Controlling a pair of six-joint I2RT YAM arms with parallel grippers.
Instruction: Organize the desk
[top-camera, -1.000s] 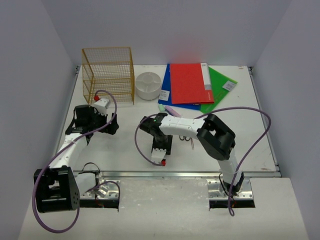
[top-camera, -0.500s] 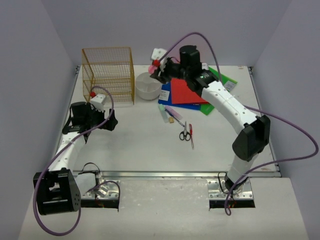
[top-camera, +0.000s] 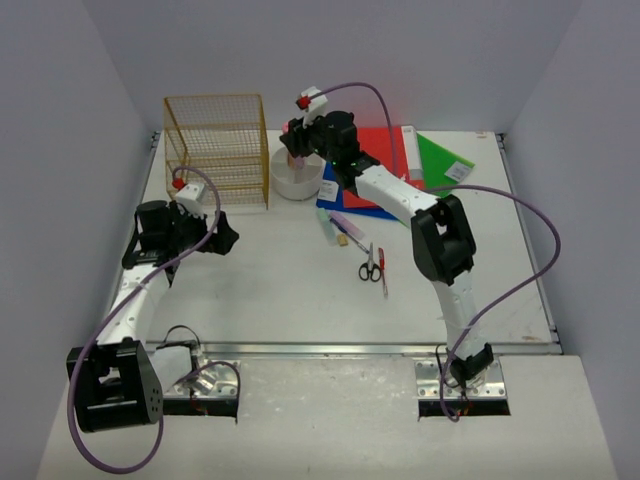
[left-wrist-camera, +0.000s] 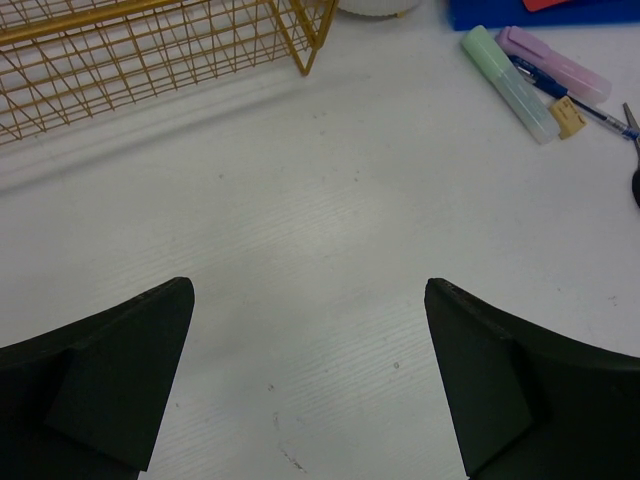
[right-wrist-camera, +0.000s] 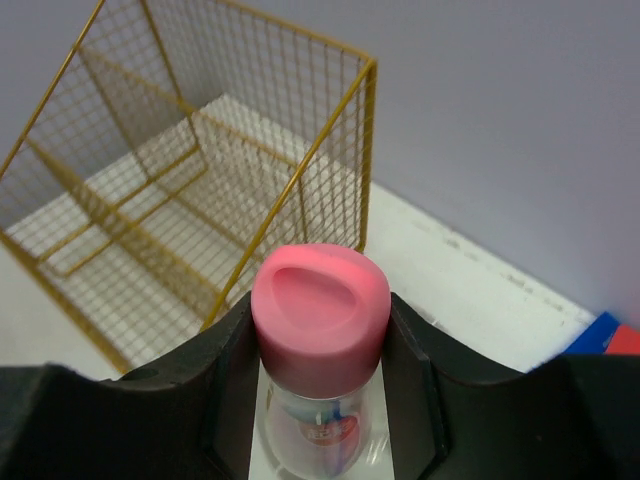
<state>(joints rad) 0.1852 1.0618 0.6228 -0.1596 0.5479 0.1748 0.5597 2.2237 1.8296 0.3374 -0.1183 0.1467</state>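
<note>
Overhead, matte white desk (top-camera: 260, 295) between pale walls (top-camera: 60, 130), metal rail (top-camera: 330, 348) nearside.

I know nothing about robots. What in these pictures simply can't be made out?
Bottle label: right wrist view, blurred and too small to read.
Scissors: left wrist view, cut off by the right edge.
Inside of the bowl: top view, the right gripper hangs over it.

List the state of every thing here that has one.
left tool, open, empty.
right tool, shut on the bottle.
bottle, capped, held.
scissors, closed, lying on the desk.
rack, upright, looks empty.
folders, closed, stacked flat.
</note>
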